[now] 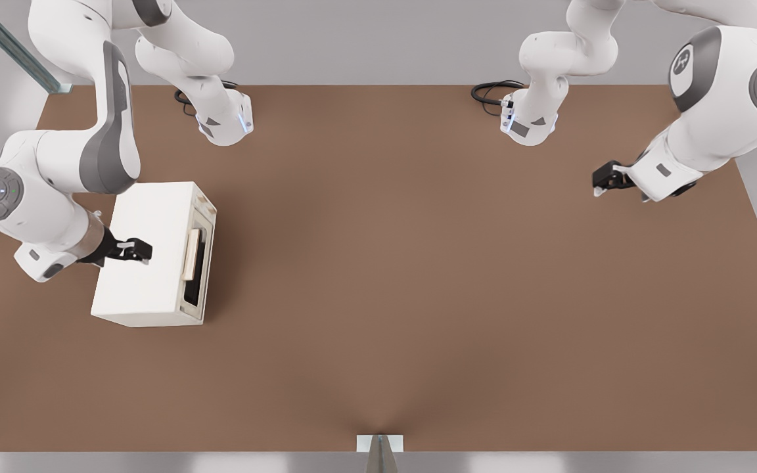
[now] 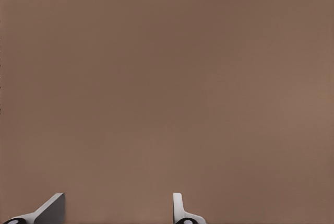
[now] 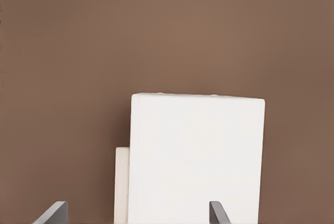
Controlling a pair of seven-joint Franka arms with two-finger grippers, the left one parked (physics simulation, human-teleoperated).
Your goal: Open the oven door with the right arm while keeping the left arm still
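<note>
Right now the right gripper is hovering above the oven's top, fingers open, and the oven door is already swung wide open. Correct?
Not quite. The oven door is shut, flat against the oven with its tan handle across it; the front view shows this. The rest holds: the right gripper is above the oven's top, its fingers spread apart in the right wrist view.

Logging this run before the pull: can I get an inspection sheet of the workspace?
Surface: brown matte tabletop, bare apart from the oven.
Job's things: cream-white boxy oven; its dark-glass door with pale tan bar handle looks shut.
Clutter: nothing seen.
Grippers: right arm's black pincer above the oven top, fingers apart, short of the handle.
Cables: black loops by the arm bases.
Surroundings: grey walls.
</note>
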